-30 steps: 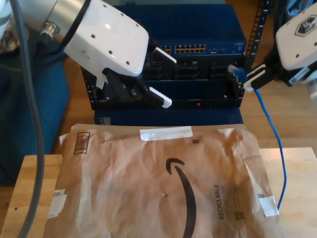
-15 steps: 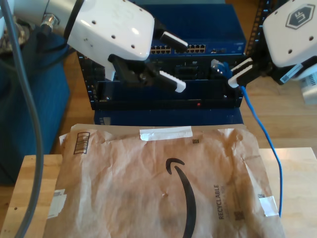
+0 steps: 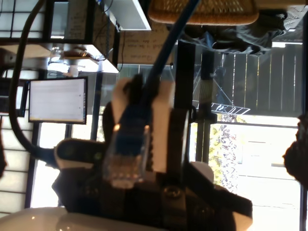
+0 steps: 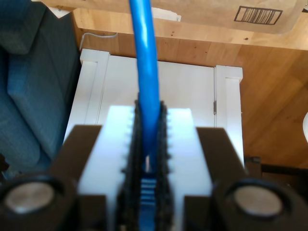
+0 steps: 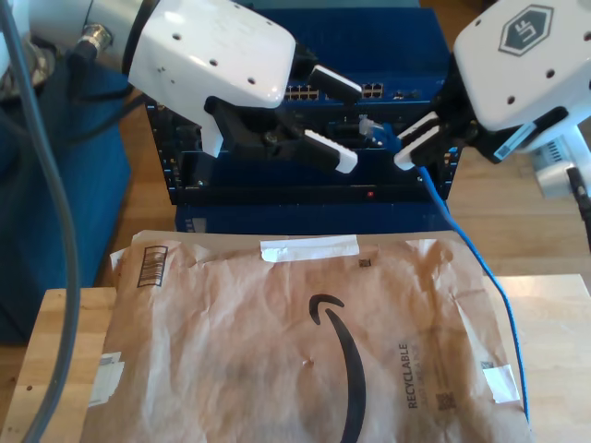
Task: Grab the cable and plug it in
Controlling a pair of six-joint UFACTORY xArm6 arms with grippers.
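Jaws of my second gripper (image 4: 147, 118) clamped tight on the thin bright blue ethernet cable (image 4: 144, 57), pads pressed against it from both sides. In the exterior view, at the right, my second gripper (image 5: 416, 148) in front of the dark blue rack unit (image 5: 406, 65), with the small clear plastic plug (image 5: 368, 124) jutting leftward from the jaws, close to the unit's front face. Same plug (image 3: 126, 163) seen end-on in the first wrist view. Cable (image 5: 499, 305) trailing down from the jaws along the right edge of the crumpled brown paper mailing envelope (image 5: 305, 341). Jaws of my first gripper (image 5: 353, 127) spread wide with nothing between them, at the exterior view's left, pointing toward the plug. Envelope flat on the pale wooden surface (image 5: 55, 351), nearer than the rack.
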